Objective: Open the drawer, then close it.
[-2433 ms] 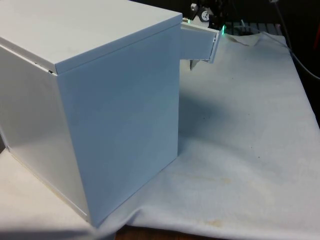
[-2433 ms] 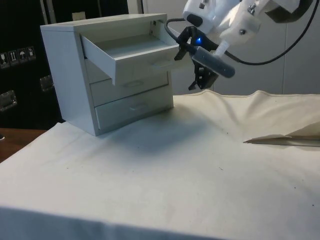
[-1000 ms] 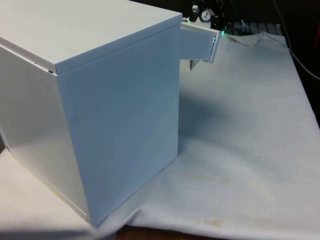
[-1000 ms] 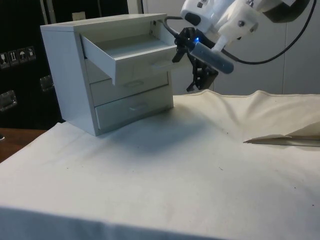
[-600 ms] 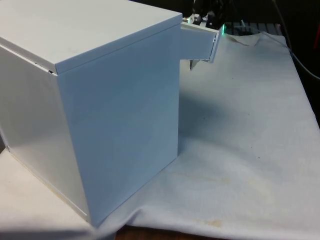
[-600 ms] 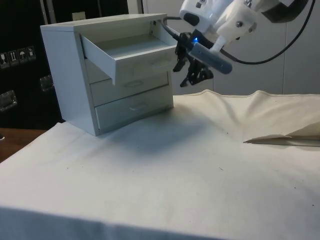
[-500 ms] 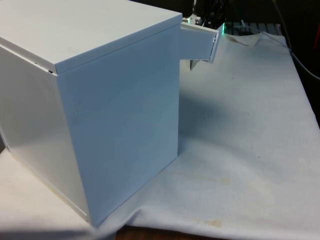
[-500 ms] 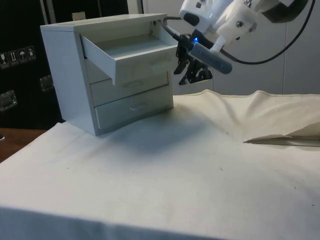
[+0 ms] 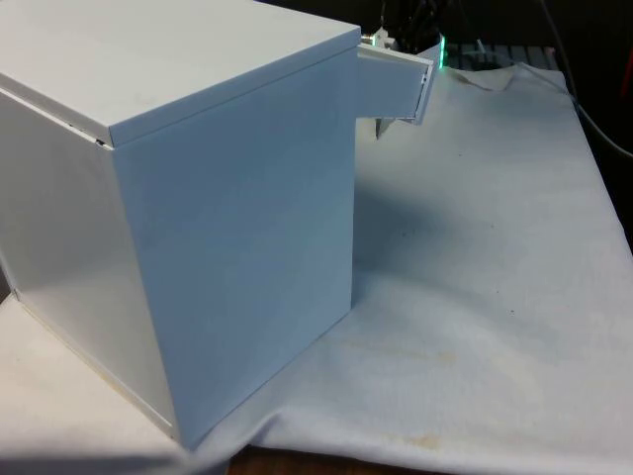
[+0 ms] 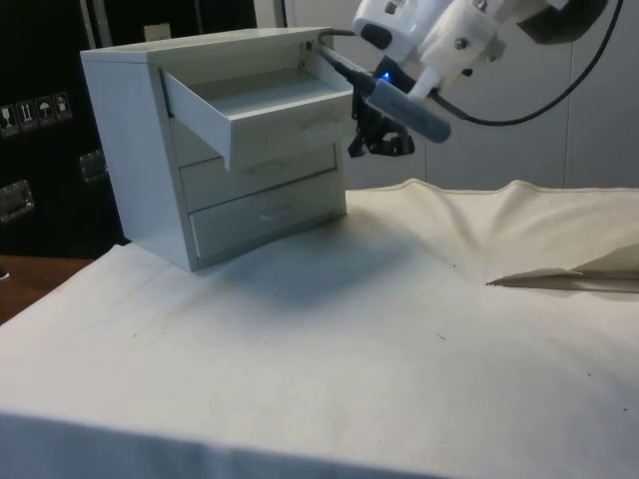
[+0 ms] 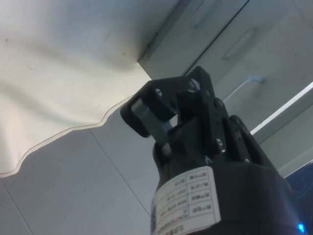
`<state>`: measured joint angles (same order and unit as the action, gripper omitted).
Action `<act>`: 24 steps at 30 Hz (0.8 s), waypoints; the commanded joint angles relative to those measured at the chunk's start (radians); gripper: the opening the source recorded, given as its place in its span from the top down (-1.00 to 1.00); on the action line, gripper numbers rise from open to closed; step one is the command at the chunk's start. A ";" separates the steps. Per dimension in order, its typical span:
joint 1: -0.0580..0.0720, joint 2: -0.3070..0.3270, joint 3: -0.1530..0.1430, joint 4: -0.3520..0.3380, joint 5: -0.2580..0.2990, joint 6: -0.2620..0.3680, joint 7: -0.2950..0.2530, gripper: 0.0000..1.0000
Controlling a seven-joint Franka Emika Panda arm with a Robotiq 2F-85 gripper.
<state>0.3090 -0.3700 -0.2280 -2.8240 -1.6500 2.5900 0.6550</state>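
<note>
A white chest of drawers [image 10: 130,150] stands on the cloth, turning its back and side [image 9: 227,228] to the front view. Its top drawer [image 10: 285,110] is pulled out, and from the front it juts past the chest's far corner [image 9: 391,87]. My black gripper [image 10: 375,142] hangs just beside the drawer's front panel, at handle height, with its fingers shut on nothing. The wrist view has the shut gripper [image 11: 164,105] before the drawer fronts, where a thin handle [image 11: 247,82] shows; whether it touches the panel I cannot tell.
The two lower drawers [image 10: 265,170] [image 10: 265,215] are closed. The white cloth [image 10: 399,329] lies flat in front of the chest and rises into a fold [image 10: 559,277] at the side view's right. A dark cable [image 9: 593,119] runs along the front view's right.
The fingers have gone from open to shut. The gripper has moved slightly towards the open top drawer's front. The drawer has not moved.
</note>
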 commanded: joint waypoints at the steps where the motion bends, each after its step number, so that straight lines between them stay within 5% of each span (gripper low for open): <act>1: -0.003 0.016 -0.013 0.014 -0.004 0.017 -0.014 1.00; 13: -0.003 0.044 -0.074 0.059 0.005 0.035 -0.096 1.00; 24: -0.003 0.040 -0.097 0.077 0.027 0.040 -0.164 1.00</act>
<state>0.3090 -0.3340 -0.3150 -2.7500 -1.6350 2.6150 0.5170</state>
